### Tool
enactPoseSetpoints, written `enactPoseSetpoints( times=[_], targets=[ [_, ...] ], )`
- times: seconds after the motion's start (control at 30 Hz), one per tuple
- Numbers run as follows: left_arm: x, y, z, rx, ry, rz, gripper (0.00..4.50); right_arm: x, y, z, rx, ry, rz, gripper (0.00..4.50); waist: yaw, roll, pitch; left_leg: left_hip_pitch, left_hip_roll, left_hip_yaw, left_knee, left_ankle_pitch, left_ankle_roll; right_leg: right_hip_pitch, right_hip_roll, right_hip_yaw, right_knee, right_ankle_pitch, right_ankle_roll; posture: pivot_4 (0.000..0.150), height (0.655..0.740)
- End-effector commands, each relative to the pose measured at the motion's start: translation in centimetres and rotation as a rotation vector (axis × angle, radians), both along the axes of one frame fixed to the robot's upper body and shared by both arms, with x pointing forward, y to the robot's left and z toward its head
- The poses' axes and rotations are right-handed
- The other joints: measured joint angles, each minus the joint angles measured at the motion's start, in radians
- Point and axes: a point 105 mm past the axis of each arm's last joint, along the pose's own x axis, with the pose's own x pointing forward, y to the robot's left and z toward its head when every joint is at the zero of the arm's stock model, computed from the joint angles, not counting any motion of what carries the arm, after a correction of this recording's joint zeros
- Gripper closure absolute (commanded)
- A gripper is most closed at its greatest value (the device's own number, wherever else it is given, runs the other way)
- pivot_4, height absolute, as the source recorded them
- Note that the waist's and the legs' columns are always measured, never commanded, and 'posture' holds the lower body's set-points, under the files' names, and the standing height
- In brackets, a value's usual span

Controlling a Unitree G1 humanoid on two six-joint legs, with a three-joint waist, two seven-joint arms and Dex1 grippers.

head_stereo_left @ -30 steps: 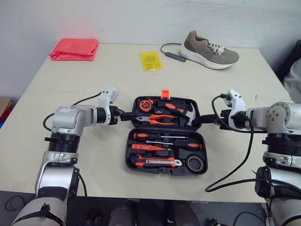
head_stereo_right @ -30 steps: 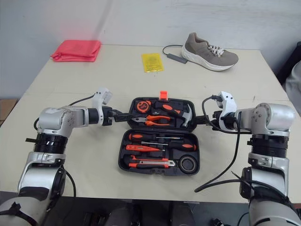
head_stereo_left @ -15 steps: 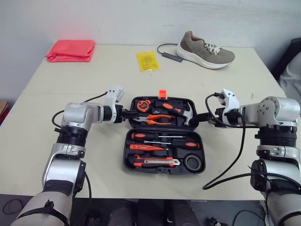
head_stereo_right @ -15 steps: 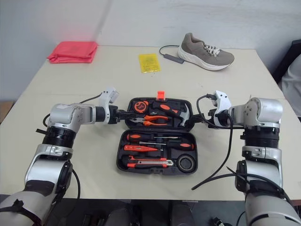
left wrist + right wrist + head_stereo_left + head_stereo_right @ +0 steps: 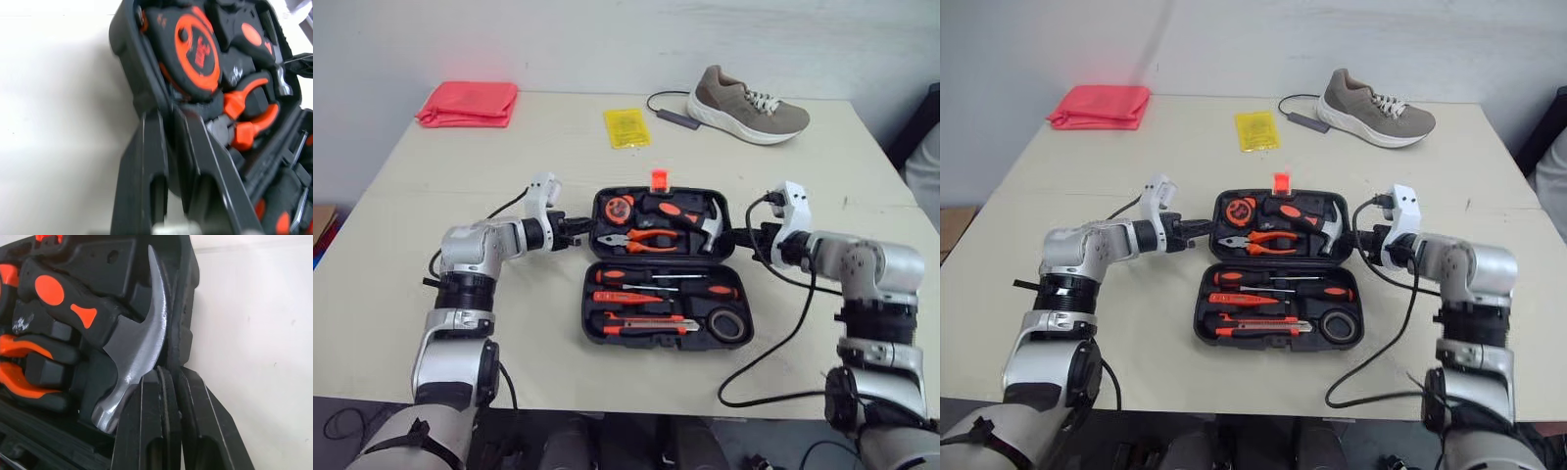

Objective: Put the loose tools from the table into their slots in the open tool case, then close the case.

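1. The tool case (image 5: 588, 294) lies open and flat at the middle of the worktop (image 5: 538, 147). Its two halves sit one behind the other, with an orange latch (image 5: 658, 179) at 12 o'clock on the far rim.
2. The left pincer (image 5: 585, 226) meets the far half at its 9 o'clock edge. In the left wrist view its fingers (image 5: 146, 166) are clamped on the black side wall, one inside and one outside.
3. The right pincer (image 5: 740, 235) meets the same half at its 3 o'clock edge. Its fingers (image 5: 132, 431) are closed on the rim, just beside the hammer (image 5: 137, 347) head.
4. The far half holds a tape measure (image 5: 195, 49) toward 9 o'clock, the pliers (image 5: 651, 235) in the middle and the hammer toward 3 o'clock.
5. The near half holds screwdrivers (image 5: 636, 276), a utility knife (image 5: 646, 326) along the 6 o'clock edge and a tape roll (image 5: 729, 326) at the 4 o'clock corner.
6. From the case, a shoe (image 5: 749, 103) lies at 1 o'clock, a yellow packet (image 5: 626, 127) at 12 and a red cloth (image 5: 468, 103) at 10, all well apart from it.
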Motion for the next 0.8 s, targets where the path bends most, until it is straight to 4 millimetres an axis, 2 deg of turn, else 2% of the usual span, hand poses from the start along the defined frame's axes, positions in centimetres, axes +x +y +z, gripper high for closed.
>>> enactPoseSetpoints(
  times=[0.03, 0.1, 0.17, 0.33, 0.4, 0.5, 0.6, 0.63, 0.73, 0.77, 0.8],
  targets=[
    [-0.3, -1.5, 4.2, -0.098, -0.273, -0.059, 4.5, -1.1, 1.9, 4.7, 0.008, -0.303, 0.099, 4.47, -0.002, 0.0, 0.001, 0.0, 0.0, 0.0, 0.0, 0.0, 0.0, 0.0, 0.0, 0.0, 0.0, 0.0, 0.0, 0.15, 0.74],
    [-0.4, -1.4, 4.3, -0.091, -0.319, -0.052, 4.5, -1.3, 1.5, 4.9, -0.025, -0.374, 0.083, 4.47, -0.004, 0.0, 0.002, -0.001, 0.0, 0.0, 0.0, 0.0, 0.0, -0.001, 0.001, 0.0, 0.0, 0.0, 0.0, 0.15, 0.74],
    [-0.5, -1.1, 4.9, -0.069, -0.457, -0.038, 4.5, -1.4, 0.3, 4.4, -0.099, -0.431, 0.018, 4.47, -0.006, 0.0, 0.002, -0.001, 0.0, 0.0, 0.0, 0.0, 0.0, -0.001, 0.001, 0.0, 0.0, 0.0, 0.0, 0.15, 0.74],
    [-1.0, -0.2, 5.5, -0.019, -0.728, 0.021, 4.5, -2.3, -1.0, 2.0, -0.481, -0.648, 0.025, 4.47, -0.006, 0.0, 0.002, -0.001, 0.0, 0.001, -0.003, 0.0, 0.0, -0.001, 0.001, 0.0, -0.008, 0.0, 0.0, 0.15, 0.74],
    [-1.8, -0.2, 5.2, 0.068, -0.86, 0.004, 4.5, -3.0, -1.1, 0.9, -0.611, -0.74, 0.06, 4.47, -0.006, 0.0, 0.002, -0.001, -0.001, 0.002, -0.003, 0.0, 0.0, -0.001, 0.001, 0.0, -0.009, 0.0, 0.0, 0.15, 0.74],
    [-2.9, -0.1, 3.9, 0.197, -0.98, -0.033, 4.5, -3.9, -1.6, -0.1, -0.738, -0.854, 0.055, 4.47, -0.006, 0.0, 0.002, 0.001, -0.001, 0.002, -0.003, 0.0, 0.0, 0.0, 0.002, 0.0, -0.009, 0.0, 0.0, 0.15, 0.74],
    [-4.0, 0.4, 2.2, 0.32, -1.05, -0.071, 4.5, -5.2, -1.3, -2.0, -0.877, -0.93, 0.12, 4.47, -0.007, 0.0, 0.002, 0.003, 0.0, 0.002, -0.003, 0.0, 0.0, 0.002, 0.001, 0.001, -0.009, 0.0, 0.0, 0.15, 0.74],
    [-4.3, 0.6, 1.4, 0.356, -1.057, -0.091, 4.5, -5.7, -1.2, -3.1, -0.896, -0.92, 0.157, 4.47, -0.007, 0.0, 0.002, 0.003, 0.001, 0.002, -0.003, 0.0, 0.0, 0.002, 0.001, 0.001, -0.009, 0.0, 0.0, 0.15, 0.74],
    [-5.4, 1.5, -1.3, 0.434, -1.029, -0.14, 4.5, -6.8, -1.6, -4.4, -0.932, -0.932, 0.162, 4.47, -0.008, 0.0, 0.001, 0.008, 0.001, 0.002, -0.005, 0.0, 0.0, 0.006, 0.001, 0.001, -0.009, 0.0, 0.0, 0.15, 0.74],
    [-5.7, 2.1, -1.6, 0.429, -1.015, -0.126, 3.76, -7.1, -2.0, -4.3, -0.944, -0.948, 0.147, 4.09, -0.008, 0.0, 0.001, 0.009, 0.001, 0.002, -0.005, 0.0, 0.0, 0.007, 0.001, 0.001, -0.009, 0.0, 0.0, 0.15, 0.74],
    [-5.9, 2.8, -1.7, 0.44, -1.013, -0.106, 3.48, -7.5, -2.4, -4.3, -0.949, -0.943, 0.144, 3.61, -0.008, 0.0, 0.001, 0.01, 0.001, 0.002, -0.005, 0.0, 0.0, 0.007, 0.001, 0.001, -0.009, 0.0, 0.0, 0.15, 0.74]
  ],
)
